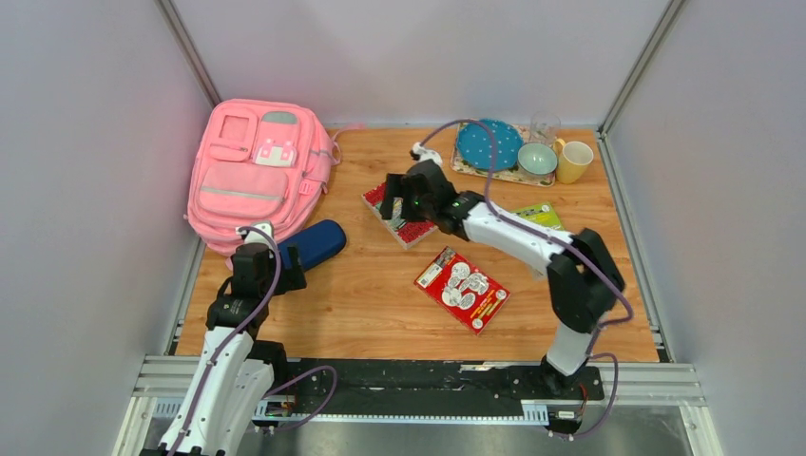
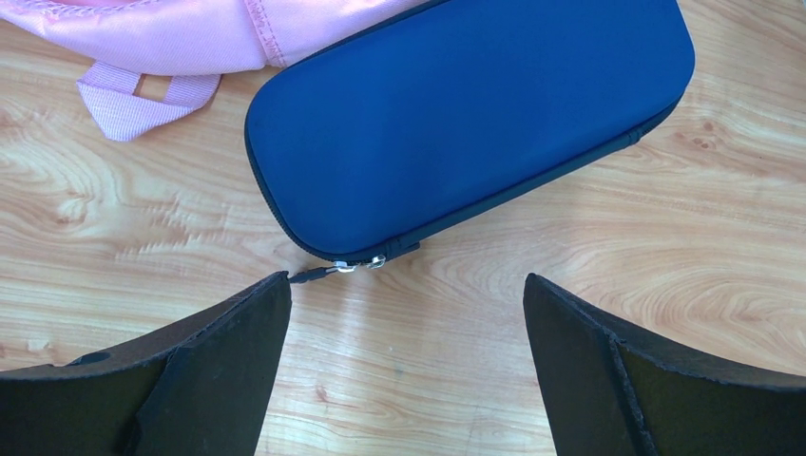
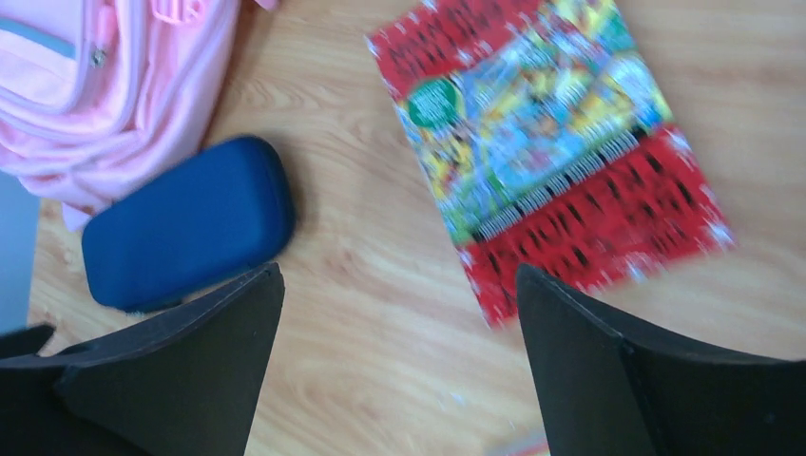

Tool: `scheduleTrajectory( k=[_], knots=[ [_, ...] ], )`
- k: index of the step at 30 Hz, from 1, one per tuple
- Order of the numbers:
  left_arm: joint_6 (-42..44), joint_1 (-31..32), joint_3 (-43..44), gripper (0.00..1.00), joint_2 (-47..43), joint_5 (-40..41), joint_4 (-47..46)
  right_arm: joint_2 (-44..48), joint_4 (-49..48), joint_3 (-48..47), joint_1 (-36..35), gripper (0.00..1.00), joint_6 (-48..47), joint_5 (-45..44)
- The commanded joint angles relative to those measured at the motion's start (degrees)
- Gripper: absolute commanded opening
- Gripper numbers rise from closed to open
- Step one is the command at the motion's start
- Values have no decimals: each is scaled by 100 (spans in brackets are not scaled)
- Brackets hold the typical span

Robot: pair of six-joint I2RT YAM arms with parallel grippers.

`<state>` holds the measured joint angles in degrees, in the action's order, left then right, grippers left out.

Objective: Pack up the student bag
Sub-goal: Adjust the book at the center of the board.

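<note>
1. At 10 o'clock on the wooden table (image 1: 371,313): student bag (image 1: 255,171), pink, flat on its back in the far left corner, front pockets and grey strip facing up, top end towards 12 o'clock.
2. At 5 o'clock of the bag: navy blue zip case (image 1: 318,242), lying flat, long axis running from 8 to 2 o'clock, touching the bag's pink fabric near a pink strap loop (image 2: 143,100).
3. At the case's 8 o'clock end: left gripper (image 2: 407,285), released, jaws wide apart with only bare wood between them. Low over the table. Case's zip pull (image 2: 323,273) right at one finger's tip; touching or not, impossible to tell.
4. Near the table's middle, a little towards 12 o'clock: right gripper (image 3: 399,275), likewise released and empty, jaws spread, hanging above a red book (image 3: 561,142). Wrist picture blurred, cover details unreadable.
5. At 5 o'clock of that book, apart from it: red booklet (image 1: 462,289) with white round pictures, flat on the wood. At the book's 3 o'clock: green booklet (image 1: 540,215), partly behind the right arm.
6. At 1 o'clock on the table: patterned mat (image 1: 466,168) bearing a teal dotted plate (image 1: 488,144) and a pale green bowl (image 1: 537,159). Yellow mug (image 1: 573,161) just beside the bowl at its 3 o'clock; clear glass (image 1: 545,126) at its 12 o'clock.
</note>
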<state>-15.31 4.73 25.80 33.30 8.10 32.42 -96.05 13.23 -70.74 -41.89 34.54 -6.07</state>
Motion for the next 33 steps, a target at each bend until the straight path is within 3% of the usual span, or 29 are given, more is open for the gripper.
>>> scheduleTrajectory(
  k=[1,5,11,18,26,33],
  knots=[
    [11,-25,92,98,-122,139,36,-1622,661,-1931,-188,95,-447,-369],
    [-7,-25,65,98,-253,174,45,-2390,726,-2883,-302,95,-923,68],
    [-16,-25,57,99,-368,368,27,-3006,426,-3682,-311,95,-704,823],
    [-7,-25,74,98,-289,359,-17,-4114,830,-5238,-390,96,-538,1134],
    [11,-25,92,98,-227,368,-70,-5036,874,-6127,-355,96,-141,1003],
    [11,-25,83,98,-236,394,-52,-5143,619,-5856,-180,96,246,212]
  ],
)
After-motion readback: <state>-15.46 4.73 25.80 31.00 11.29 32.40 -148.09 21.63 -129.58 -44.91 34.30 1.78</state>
